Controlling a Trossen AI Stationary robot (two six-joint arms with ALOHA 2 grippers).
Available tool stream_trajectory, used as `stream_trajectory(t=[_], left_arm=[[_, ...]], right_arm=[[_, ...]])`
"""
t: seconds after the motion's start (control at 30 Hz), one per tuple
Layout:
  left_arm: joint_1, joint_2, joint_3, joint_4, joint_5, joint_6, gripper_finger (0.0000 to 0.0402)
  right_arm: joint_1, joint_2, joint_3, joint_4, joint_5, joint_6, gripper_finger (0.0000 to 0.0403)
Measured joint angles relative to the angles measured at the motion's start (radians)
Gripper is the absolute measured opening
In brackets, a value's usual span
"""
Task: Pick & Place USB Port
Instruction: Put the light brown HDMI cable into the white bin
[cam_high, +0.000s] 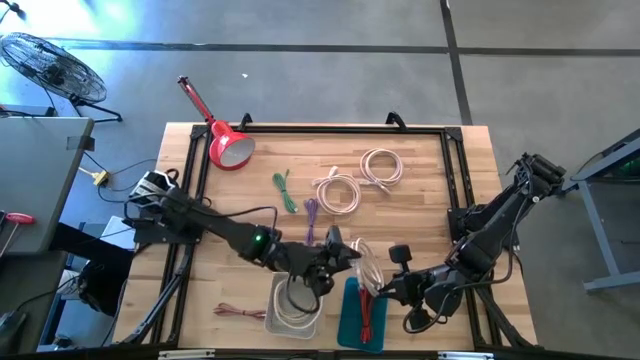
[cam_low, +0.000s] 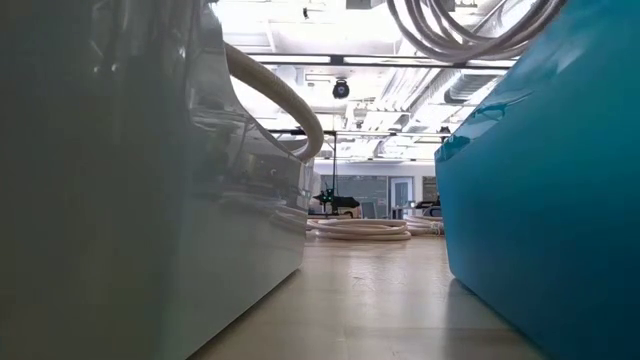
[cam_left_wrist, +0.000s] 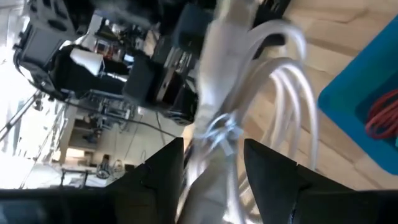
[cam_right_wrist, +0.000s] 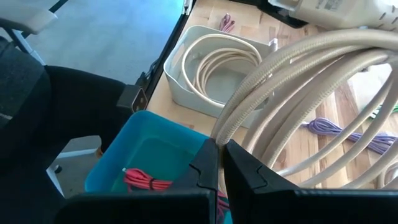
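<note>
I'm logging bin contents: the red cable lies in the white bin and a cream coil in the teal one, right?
Swapped. The right wrist view shows the red cable in the teal bin and the cream coil in the white bin.

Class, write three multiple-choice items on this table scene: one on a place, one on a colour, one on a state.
1. Where does the red cable lie?
A. teal bin
B. white bin
C. bare wood
2. What colour is the desk lamp?
A. green
B. red
C. purple
3. How is the cream cable bundle?
A. flat on the table
B. inside a bin
C. lifted, gripped by the right gripper

Answers:
1 A, it shows inside the teal walls.
2 B, shade and stem are red.
3 C, its coils hang between the fingers; the right gripper is shut on it.
</note>
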Motion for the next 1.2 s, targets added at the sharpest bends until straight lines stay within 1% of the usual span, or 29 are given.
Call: stream_trajectory(t=[0.1,0.17,0.23,0.3,0.33,0.4,0.5,0.63,0.77,0.97,1.07,1.1,1.2], left_arm=[[0.008,0.0,0.0,0.006,0.006,0.0,0.0155],[0.011,0.0,0.0,0.004,0.011,0.0,0.0136],[0.015,0.0,0.0,-0.001,0.011,0.001,0.01],[0.015,0.001,0.0,-0.007,0.01,0.001,0.0049],[0.015,0.001,-0.001,-0.006,0.008,0.001,0.0032],[0.015,0.001,-0.001,0.0,0.005,0.002,0.0031],[0.014,0.001,-0.001,0.0,-0.013,0.0,0.0031],[0.014,0.001,-0.001,-0.003,-0.013,-0.007,0.0031],[0.014,0.001,0.0,-0.013,-0.018,-0.015,0.0031],[0.006,0.001,0.0,-0.034,-0.022,-0.032,0.0031],[-0.009,0.001,0.0,-0.045,-0.079,-0.029,0.0031],[-0.016,0.001,0.0,-0.052,-0.113,-0.028,0.0031],[-0.058,-0.009,0.0,-0.101,-0.257,-0.015,0.0031]], right_arm=[[0.0,0.009,0.0,0.002,-0.001,0.0,0.0],[0.0,0.02,0.0,0.002,0.001,0.0,0.0],[0.0,0.028,0.0,0.003,-0.001,0.001,0.0],[0.0,0.031,0.0,0.007,0.003,0.002,0.0],[0.0,0.032,0.0,0.008,0.011,0.003,0.0],[0.0,0.033,0.0,0.012,0.026,0.003,0.0002],[0.0,0.033,0.0,0.036,0.003,0.008,0.0017],[0.0,0.034,0.0,0.075,-0.004,0.053,0.0054],[0.0,0.034,0.0,0.095,-0.013,0.058,0.0095],[0.0,0.034,0.0,0.113,-0.092,0.06,0.0136],[0.0,0.034,0.0,0.114,-0.097,0.086,0.0146],[-0.001,0.034,0.0,0.114,-0.099,0.093,0.0148],[-0.002,0.034,0.0,0.111,-0.111,0.107,0.0151]])
